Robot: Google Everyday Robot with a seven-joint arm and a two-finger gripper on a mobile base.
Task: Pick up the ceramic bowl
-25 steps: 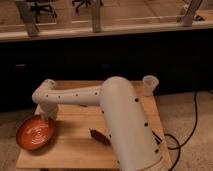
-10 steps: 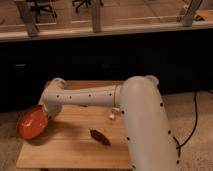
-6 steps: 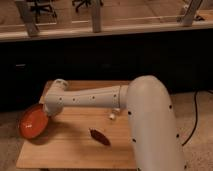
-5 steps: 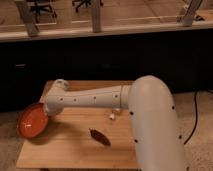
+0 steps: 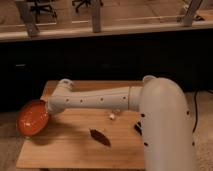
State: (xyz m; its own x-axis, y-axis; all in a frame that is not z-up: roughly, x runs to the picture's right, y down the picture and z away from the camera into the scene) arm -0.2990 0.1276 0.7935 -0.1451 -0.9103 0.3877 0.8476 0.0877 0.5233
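Note:
The ceramic bowl (image 5: 32,118), glossy orange-red and plate-sized, hangs tilted in the air at the left edge of the wooden table (image 5: 65,150), its inside facing the camera. My gripper (image 5: 48,107) is at the bowl's right rim, at the end of the long white arm (image 5: 95,100) that stretches left across the table. It is shut on the rim and holds the bowl off the table. The fingers are mostly hidden behind the wrist and the bowl.
A small dark brown object (image 5: 100,137) lies mid-table. A tiny white thing (image 5: 112,116) lies under the arm and a dark item (image 5: 137,128) beside my white body (image 5: 167,130). A dark low wall (image 5: 110,55) runs behind the table.
The bowl lay flat on the table's front left under the gripper. It has since been lifted and tilted. In the last half second it hardly moved.

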